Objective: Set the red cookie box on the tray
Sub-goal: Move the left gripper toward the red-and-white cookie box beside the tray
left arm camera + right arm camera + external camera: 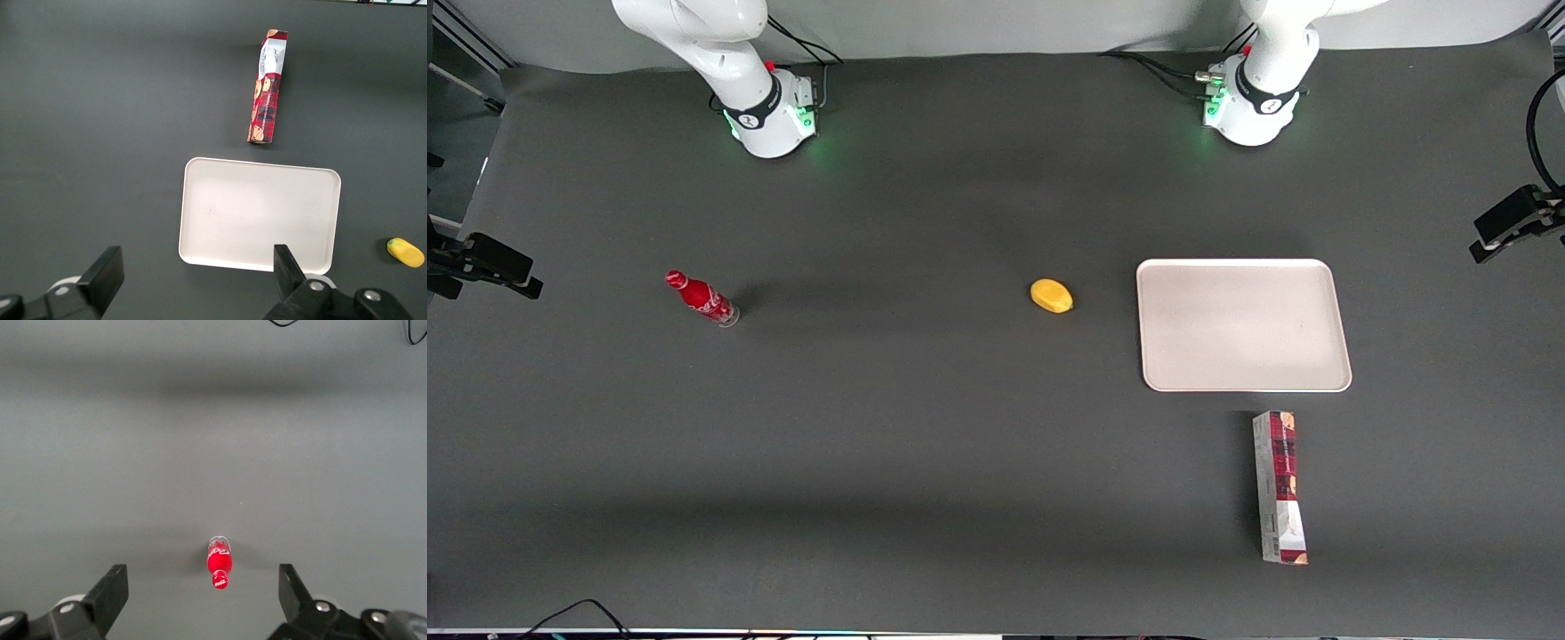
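Observation:
The red cookie box (pixel 1280 484) (pixel 268 87) lies flat on the dark table, its plaid face up and one end pointing at the tray. It sits just nearer the front camera than the tray (pixel 1243 324) (pixel 260 213), a short gap apart. The pale pinkish tray holds nothing. In the left wrist view my gripper (pixel 198 277) hangs open high above the table, over the tray's edge that is farthest from the front camera. Nothing is between its fingers (pixel 107 273). The front view shows the gripper at its right edge.
A yellow lemon-like object (pixel 1051 296) (pixel 405 252) lies beside the tray, toward the table's middle. A small red soda bottle (pixel 701 299) (pixel 219 563) stands toward the parked arm's end. Black grippers sit at the table's ends.

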Tool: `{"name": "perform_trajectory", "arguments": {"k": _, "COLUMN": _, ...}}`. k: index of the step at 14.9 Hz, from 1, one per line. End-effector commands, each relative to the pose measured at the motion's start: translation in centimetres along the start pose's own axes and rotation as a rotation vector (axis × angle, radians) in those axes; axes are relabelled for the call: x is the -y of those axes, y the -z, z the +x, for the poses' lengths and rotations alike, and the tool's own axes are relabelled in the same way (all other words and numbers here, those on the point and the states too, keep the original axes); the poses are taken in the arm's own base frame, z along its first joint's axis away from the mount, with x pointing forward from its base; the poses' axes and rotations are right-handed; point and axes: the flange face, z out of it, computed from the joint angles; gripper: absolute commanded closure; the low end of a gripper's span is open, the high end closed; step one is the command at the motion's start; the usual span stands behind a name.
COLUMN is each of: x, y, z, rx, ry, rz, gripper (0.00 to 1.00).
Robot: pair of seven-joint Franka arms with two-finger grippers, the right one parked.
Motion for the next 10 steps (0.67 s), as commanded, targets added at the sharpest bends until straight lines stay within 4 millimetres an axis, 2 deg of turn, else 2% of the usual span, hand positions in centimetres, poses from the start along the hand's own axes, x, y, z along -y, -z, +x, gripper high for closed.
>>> {"name": "perform_trajectory", "arguments": {"k": 1, "x": 0.0, "y": 0.4, "z": -0.3, "rx": 0.011, "ry": -0.017, "rz": 0.012, "gripper": 0.0}}
{"name": "perform_trajectory", "arguments": {"k": 4, "x": 0.0, "y": 0.1, "z": 0.1, "rx": 0.003, "ry": -0.019, "rz": 0.01, "gripper": 0.0}}
{"name": "perform_trajectory", "arguments": {"k": 6, "x": -0.6, "y": -1.0, "z": 0.9, "rx": 0.015, "ry": -0.025, "rz": 0.001, "gripper": 0.0}}
{"name": "perform_trajectory", "arguments": {"k": 7, "x": -1.0, "y": -1.5, "z": 1.9, "rx": 0.017, "ry": -0.032, "rz": -0.007, "gripper": 0.0}}
{"name": "perform_trajectory", "arguments": {"k": 9, "x": -2.1, "y": -2.7, "z": 5.5, "rx": 0.017, "ry": -0.047, "rz": -0.019, "gripper": 0.0}}
{"name": "perform_trajectory", "arguments": {"k": 10, "x": -2.3, "y": -4.1, "z": 7.5, "rx": 0.03, "ry": -0.049, "rz": -0.026, "gripper": 0.0}}
